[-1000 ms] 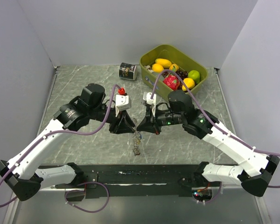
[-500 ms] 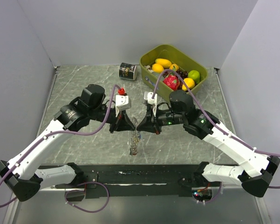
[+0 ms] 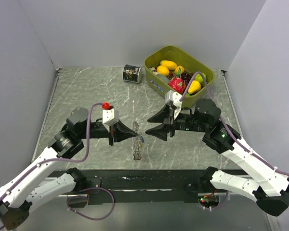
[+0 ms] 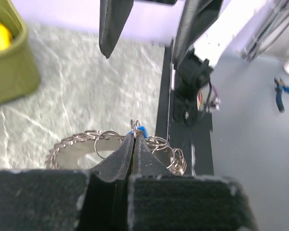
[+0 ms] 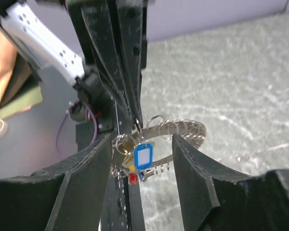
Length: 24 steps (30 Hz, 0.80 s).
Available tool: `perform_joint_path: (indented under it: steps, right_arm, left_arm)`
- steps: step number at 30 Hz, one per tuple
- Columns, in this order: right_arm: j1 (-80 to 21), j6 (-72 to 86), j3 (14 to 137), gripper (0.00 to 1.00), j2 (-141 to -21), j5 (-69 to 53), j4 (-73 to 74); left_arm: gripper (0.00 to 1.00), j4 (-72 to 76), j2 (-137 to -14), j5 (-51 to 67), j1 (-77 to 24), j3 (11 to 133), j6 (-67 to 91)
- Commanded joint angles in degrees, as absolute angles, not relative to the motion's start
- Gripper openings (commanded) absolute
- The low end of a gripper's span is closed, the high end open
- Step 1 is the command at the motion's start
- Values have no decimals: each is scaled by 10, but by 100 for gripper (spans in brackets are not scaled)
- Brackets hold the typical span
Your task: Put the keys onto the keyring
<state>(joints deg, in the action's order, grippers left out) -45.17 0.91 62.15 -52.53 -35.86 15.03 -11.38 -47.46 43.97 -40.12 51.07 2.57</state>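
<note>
No writing could be read: the blue tag (image 5: 143,156) among the keys (image 5: 131,174) had a blank white window, seen only by the right wrist, and the black can (image 3: 132,73) was too small. The left gripper (image 4: 135,137) pinched tight on the keyring (image 4: 77,144), which hung between the arms. The right gripper (image 5: 140,144) gaped beside it, holding nothing.

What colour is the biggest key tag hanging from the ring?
Blue tag with a pale centre, clearest in the right wrist view.
</note>
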Motion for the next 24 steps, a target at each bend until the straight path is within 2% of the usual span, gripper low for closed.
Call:
perform_joint_path:
  steps: [1, 11, 14, 15, 24]
  right_arm:
    - [-444, 33, 623, 59, -529, -397, 97]
    - [-444, 43, 625, 53, -550, -494, 61]
    - [-444, 46, 624, 49, -553, -504, 56]
    - [-443, 47, 624, 45, -555, -504, 55]
    - [-443, 60, 627, 43, -575, -515, 38]
  left_arm:
    - [1, 100, -421, 435, -403, 459, 89]
    - [1, 272, -398, 477, -403, 399, 153]
    - [1, 287, -396, 474, -403, 393, 160]
    - [1, 288, -396, 475, -403, 393, 161]
    - [1, 269, -406, 494, -403, 407, 160]
